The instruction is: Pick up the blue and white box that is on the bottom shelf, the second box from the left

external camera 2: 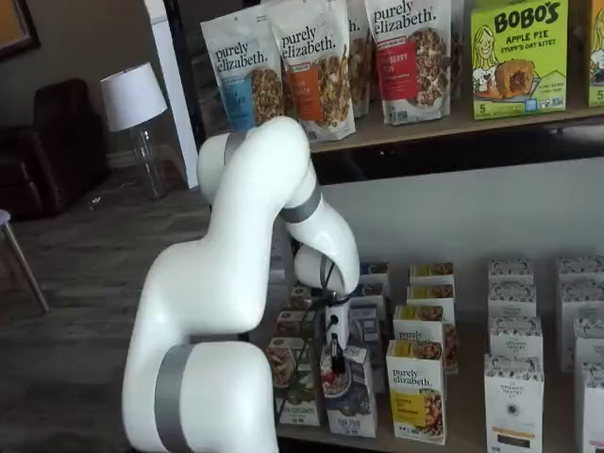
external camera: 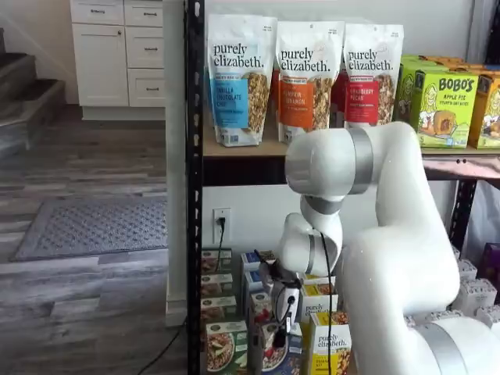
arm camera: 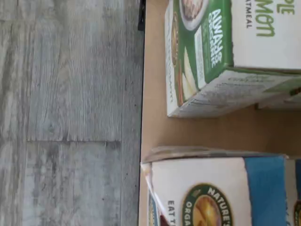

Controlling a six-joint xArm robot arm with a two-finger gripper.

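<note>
The blue and white box point(external camera 2: 355, 404) stands upright at the front of the bottom shelf point(external camera 2: 464, 420), between a green-and-white carton point(external camera 2: 294, 385) and a yellow-and-white carton point(external camera 2: 417, 394). In a shelf view the gripper point(external camera 2: 335, 359) hangs straight down just above the box's top front edge. It also shows over the box point(external camera: 283, 357) in a shelf view, as dark fingers point(external camera: 273, 326) below the white body. No gap or grip is plain. The wrist view shows the box's white top band and blue side point(arm camera: 221, 188) on the tan shelf board point(arm camera: 153, 94).
The green-and-white carton point(arm camera: 207, 52) stands close beside the box, with a narrow strip of board between them. More small cartons point(external camera 2: 514, 396) fill rows behind and to the right. A black steel post point(external camera: 194, 195) stands at the left. Granola bags point(external camera: 238, 78) are on the level above.
</note>
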